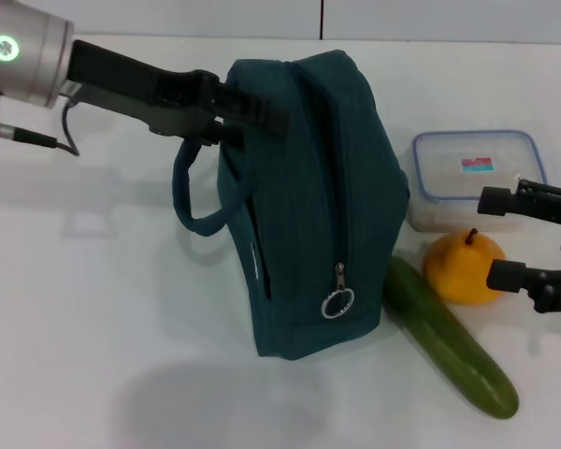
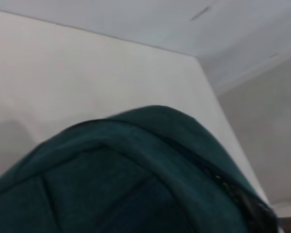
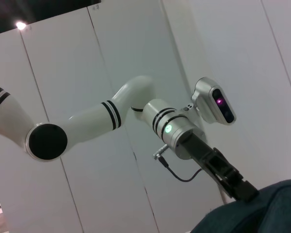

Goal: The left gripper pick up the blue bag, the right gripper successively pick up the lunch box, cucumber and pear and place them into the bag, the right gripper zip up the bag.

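Note:
The blue bag [image 1: 309,206] stands upright on the white table, its zipper ring pull [image 1: 338,302] hanging low on the front. My left gripper [image 1: 252,110] reaches in from the left and is shut on the bag's upper left edge; one loop handle [image 1: 192,201] hangs below it. The bag's fabric fills the lower part of the left wrist view [image 2: 136,184]. The right wrist view shows the left gripper [image 3: 238,188] on the bag [image 3: 266,208]. My right gripper [image 1: 491,238] is open at the right edge, just right of the pear [image 1: 460,269]. The lunch box [image 1: 472,173] lies behind the pear. The cucumber [image 1: 449,341] lies beside the bag.
The white table [image 1: 93,309] extends to the left and front of the bag. A wall with panel seams runs behind the table's far edge [image 1: 449,19]. The pear touches the cucumber and sits close to the lunch box.

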`<state>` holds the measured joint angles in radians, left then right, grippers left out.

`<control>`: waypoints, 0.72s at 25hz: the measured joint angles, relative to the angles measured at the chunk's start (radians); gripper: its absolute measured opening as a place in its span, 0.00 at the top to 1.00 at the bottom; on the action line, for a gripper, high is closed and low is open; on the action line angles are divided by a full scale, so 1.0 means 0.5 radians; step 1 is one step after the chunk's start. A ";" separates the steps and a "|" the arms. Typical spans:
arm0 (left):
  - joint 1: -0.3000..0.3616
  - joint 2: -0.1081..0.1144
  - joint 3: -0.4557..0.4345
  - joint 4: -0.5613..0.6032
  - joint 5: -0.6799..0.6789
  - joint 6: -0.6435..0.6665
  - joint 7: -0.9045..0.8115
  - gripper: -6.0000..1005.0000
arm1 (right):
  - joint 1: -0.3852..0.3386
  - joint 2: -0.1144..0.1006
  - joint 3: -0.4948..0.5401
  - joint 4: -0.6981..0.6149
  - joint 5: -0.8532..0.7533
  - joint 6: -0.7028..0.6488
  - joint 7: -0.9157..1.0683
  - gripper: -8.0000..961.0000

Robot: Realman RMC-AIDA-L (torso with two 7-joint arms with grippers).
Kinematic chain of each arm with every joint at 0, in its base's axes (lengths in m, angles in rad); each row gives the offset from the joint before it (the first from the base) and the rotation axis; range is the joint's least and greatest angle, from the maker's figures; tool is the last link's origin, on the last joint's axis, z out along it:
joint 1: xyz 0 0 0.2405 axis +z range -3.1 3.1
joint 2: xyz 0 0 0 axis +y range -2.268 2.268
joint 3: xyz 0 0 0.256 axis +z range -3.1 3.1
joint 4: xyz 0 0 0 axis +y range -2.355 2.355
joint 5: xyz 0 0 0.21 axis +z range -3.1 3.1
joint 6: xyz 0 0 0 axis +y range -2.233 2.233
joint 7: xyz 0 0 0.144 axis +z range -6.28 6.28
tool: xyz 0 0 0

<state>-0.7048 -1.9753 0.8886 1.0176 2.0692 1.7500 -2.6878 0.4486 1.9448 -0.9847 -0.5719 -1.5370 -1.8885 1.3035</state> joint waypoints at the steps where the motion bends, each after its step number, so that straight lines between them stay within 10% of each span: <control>1: -0.008 -0.005 -0.002 0.003 0.029 -0.015 -0.001 0.29 | -0.007 0.000 0.000 0.001 0.000 0.000 -0.004 0.14; 10: -0.022 -0.006 -0.014 -0.027 0.075 -0.058 0.007 0.30 | -0.076 -0.005 0.000 -0.001 0.004 -0.014 -0.006 0.14; 18: 0.001 -0.001 -0.020 -0.029 0.060 -0.060 0.073 0.72 | -0.093 -0.005 0.000 0.000 0.000 -0.030 -0.009 0.15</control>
<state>-0.7045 -1.9757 0.8785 1.0032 2.0991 1.7198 -2.6515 0.4020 1.9422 -0.9848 -0.5721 -1.5371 -1.9035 1.2992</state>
